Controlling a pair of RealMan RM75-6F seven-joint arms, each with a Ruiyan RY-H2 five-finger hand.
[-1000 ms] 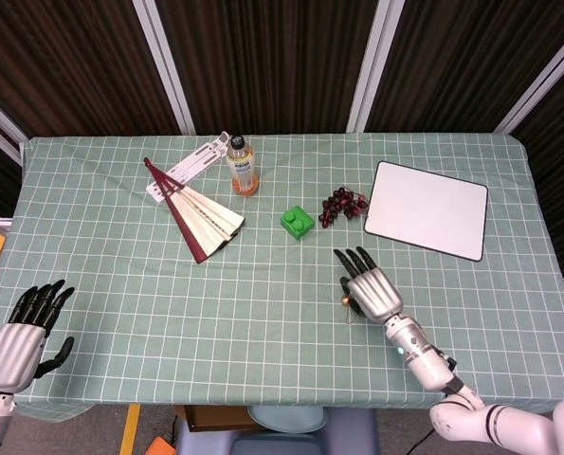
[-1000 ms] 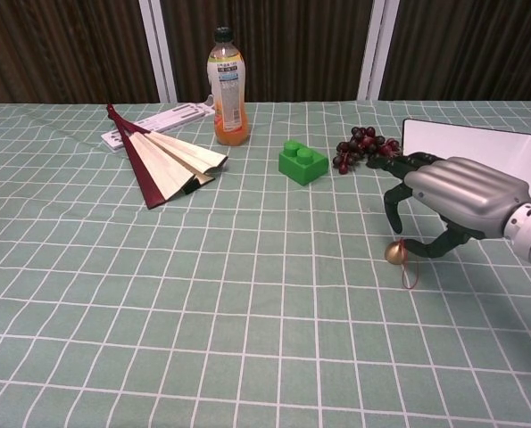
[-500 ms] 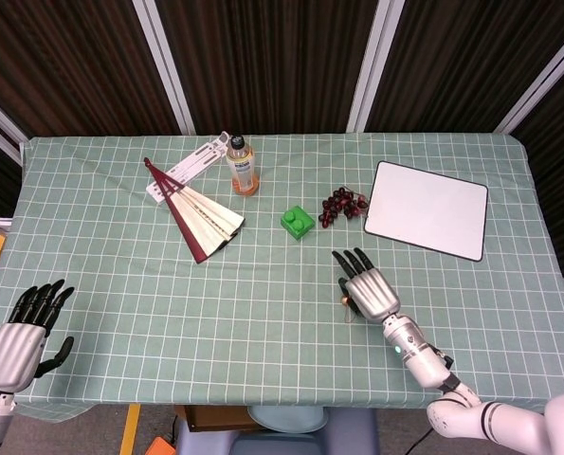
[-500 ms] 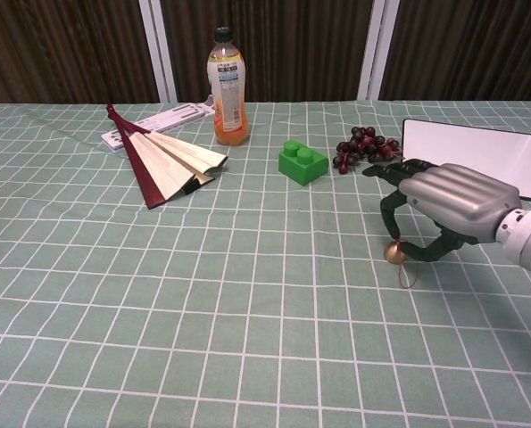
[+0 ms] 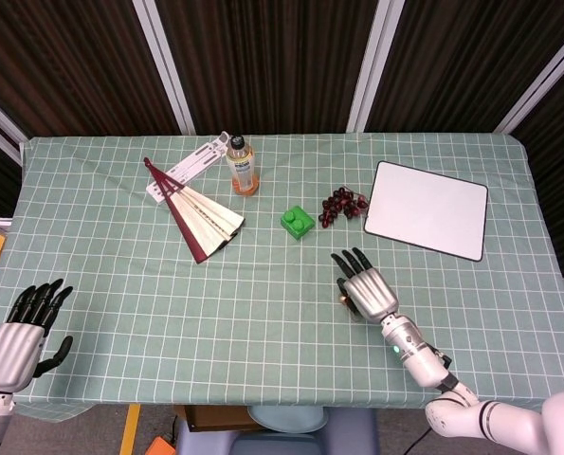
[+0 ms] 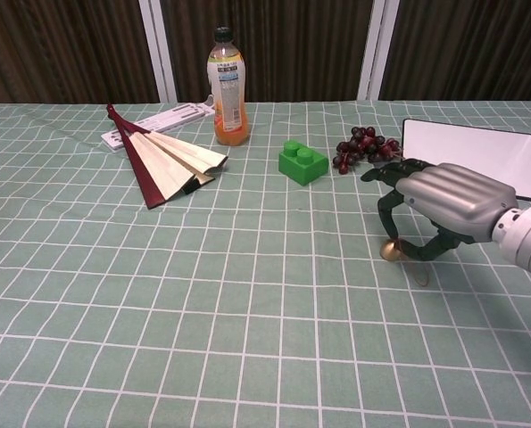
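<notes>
One small bell [image 6: 389,251], seemingly between right hand [image 6: 436,207] fingertips.

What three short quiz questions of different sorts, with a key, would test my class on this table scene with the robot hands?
1. True or false: the right robot hand is over the white board.
2. Which thing lies between the bottle and the grapes? A) folding fan B) green brick C) small bell
3. Fill in: the left robot hand is near the table's ____ edge, holding nothing.

Key
1. False: it is arched over the small bell, fingertips at it; the board lies behind it.
2. B, the green brick.
3. Front; its fingers are apart.
</notes>
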